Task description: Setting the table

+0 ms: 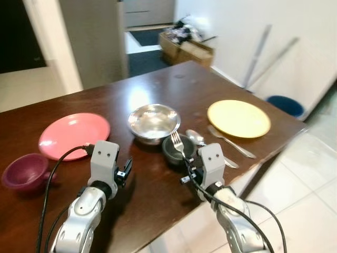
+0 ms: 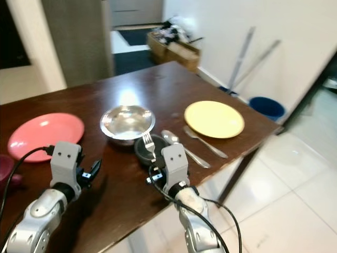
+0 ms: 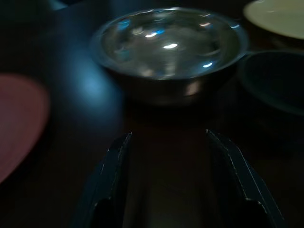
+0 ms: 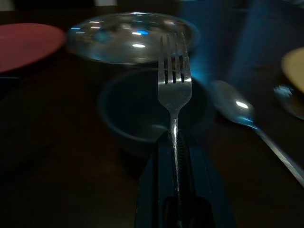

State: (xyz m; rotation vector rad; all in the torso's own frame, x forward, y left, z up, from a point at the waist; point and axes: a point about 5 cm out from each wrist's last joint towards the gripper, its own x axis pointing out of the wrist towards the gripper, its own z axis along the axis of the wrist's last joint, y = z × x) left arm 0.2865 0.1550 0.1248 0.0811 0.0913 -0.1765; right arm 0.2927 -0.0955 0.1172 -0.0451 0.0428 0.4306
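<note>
Fork (image 4: 174, 85) pinched by its handle in the right gripper (image 4: 176, 156), tines pointing away over the dark bowl (image 1: 172, 149); left gripper (image 3: 166, 175) spread.

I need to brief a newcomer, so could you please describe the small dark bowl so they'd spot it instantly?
On the dark brown wooden table, find the shiny steel bowl in the middle. Directly in front of it, toward the robot, sits the small dark bowl, the only black, low dish, with the fork in the right claw above it.

Fork (image 4: 174, 90) in the pincer (image 4: 176, 142) (tines up) over a dark bowl (image 4: 142, 114)
</note>
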